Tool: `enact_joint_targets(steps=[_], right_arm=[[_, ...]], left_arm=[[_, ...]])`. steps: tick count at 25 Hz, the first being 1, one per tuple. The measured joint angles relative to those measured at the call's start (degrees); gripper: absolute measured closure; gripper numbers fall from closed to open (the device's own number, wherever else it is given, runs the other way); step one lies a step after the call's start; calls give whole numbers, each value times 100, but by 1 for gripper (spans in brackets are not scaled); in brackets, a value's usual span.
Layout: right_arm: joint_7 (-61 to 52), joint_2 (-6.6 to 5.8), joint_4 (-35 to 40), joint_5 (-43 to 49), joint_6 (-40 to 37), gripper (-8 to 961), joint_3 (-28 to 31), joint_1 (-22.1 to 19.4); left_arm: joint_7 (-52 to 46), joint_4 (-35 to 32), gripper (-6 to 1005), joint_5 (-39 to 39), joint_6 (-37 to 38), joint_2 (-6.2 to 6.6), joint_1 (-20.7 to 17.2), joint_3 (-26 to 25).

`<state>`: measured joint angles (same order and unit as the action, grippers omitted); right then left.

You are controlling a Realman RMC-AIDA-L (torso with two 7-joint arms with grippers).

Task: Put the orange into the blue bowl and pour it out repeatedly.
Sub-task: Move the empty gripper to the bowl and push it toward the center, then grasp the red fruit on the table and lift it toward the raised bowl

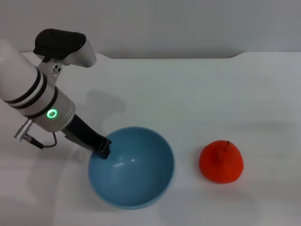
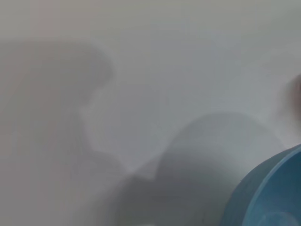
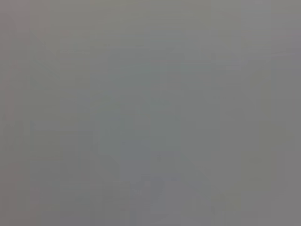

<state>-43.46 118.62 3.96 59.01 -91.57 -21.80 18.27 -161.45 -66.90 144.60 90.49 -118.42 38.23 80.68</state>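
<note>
Head view: left gripper at the blue bowl, fingers clamped on its left rim. Bowl upright on the white table, nothing inside. The orange sits on the table, right of the bowl, apart. Right gripper out of sight.

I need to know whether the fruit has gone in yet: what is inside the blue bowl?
Nothing: the blue bowl shows only its bare glossy interior. The orange sits on the table beside it. The left gripper meets the rim, hiding a small patch there.
</note>
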Motion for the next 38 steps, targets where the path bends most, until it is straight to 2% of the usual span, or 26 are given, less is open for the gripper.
enact_joint_targets(steps=[4, 8, 11, 13, 16, 18, 20, 21, 22, 28, 33, 35, 38], right_arm=[[-2816, -21, 1543, 1469, 730, 435, 0, 61], [-5676, -22, 3350, 3689, 1120, 436, -8, 333], [-7225, -39, 4522, 5185, 1063, 436, -228, 615], [-8043, -93, 5111, 6030, 948, 436, -550, 791], [-9009, -212, 5671, 7380, 446, 436, -946, 1184], [-9323, -310, 5765, 8023, -29, 436, -1106, 1539], [-9453, -348, 5800, 8348, -371, 437, -1288, 1809], [-9552, -330, 5893, 8482, -575, 437, -1565, 1973], [-9552, -330, 5893, 8482, -575, 437, -1565, 1973], [-9945, -208, 6079, 8514, -709, 437, -2643, 2193], [-10059, -50, 6039, 8532, -681, 437, -3242, 2282], [-10230, -34, 5904, 8541, -568, 437, -3690, 2299], [-10324, -29, 5864, 8546, -474, 436, -3911, 2285]], left_arm=[[3, -29, 1001, -28, -55, -2, 18, -31], [11, -105, 1001, -85, -208, -4, 5, 0], [12, -212, 1001, -144, -423, -5, -39, 11], [16, -252, 1001, -238, -519, 1, -47, 11], [25, -372, 1000, -299, -715, 6, -97, 0], [26, -408, 1000, -324, -780, 7, -119, -24], [26, -409, 1001, -342, -792, 9, -119, -34], [24, -409, 1001, -347, -797, 9, -119, -35], [15, -409, 1001, -350, -801, 11, -119, -35], [-32, -393, 1000, -353, -781, 22, -127, -35], [-23, -401, 1001, -354, -760, 22, -126, -35], [-13, -404, 1001, -354, -728, 21, -120, -35], [-7, -407, 1001, -331, -677, 21, -92, -35]])
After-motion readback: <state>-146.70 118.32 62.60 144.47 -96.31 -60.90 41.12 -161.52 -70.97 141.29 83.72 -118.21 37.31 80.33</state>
